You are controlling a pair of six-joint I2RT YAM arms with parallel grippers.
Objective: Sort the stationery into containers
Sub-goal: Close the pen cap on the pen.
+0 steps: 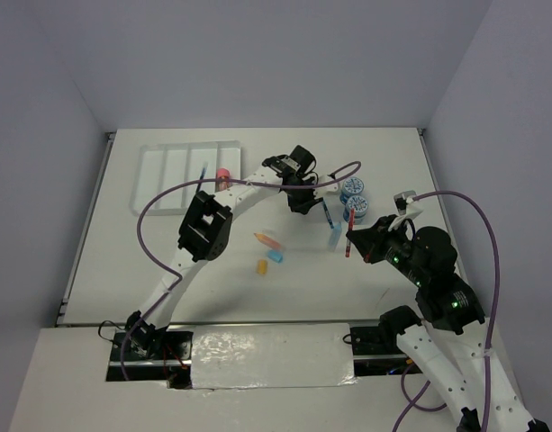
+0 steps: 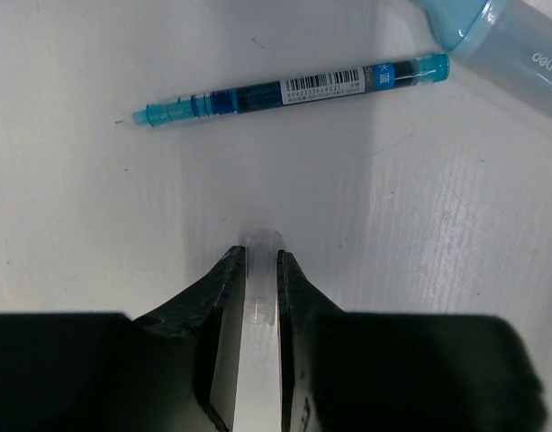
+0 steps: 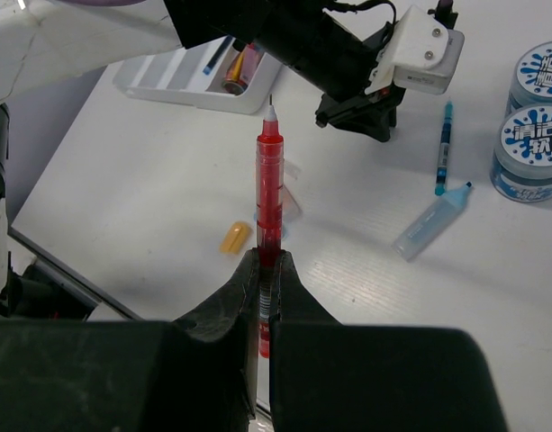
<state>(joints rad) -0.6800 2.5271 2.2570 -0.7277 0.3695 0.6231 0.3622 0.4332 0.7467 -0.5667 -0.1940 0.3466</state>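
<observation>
right fingers [image 3: 239, 301] clamped on the red pen [image 3: 269, 180] near its back end, tip pointing away, pen held off the surface [image 1: 167, 270]. left fingers [image 2: 220, 292] pinched on a small clear piece [image 2: 260, 270], can't tell what it is. blue pen [image 2: 285, 90] lies just ahead of them, not between. tray [image 1: 158, 180] sits far-left, with the left arm [image 1: 208, 225] in the path. suggest: carry the red pen high, route around that arm, line it up with a compartment's long axis, lower into the slot, then release.
</observation>
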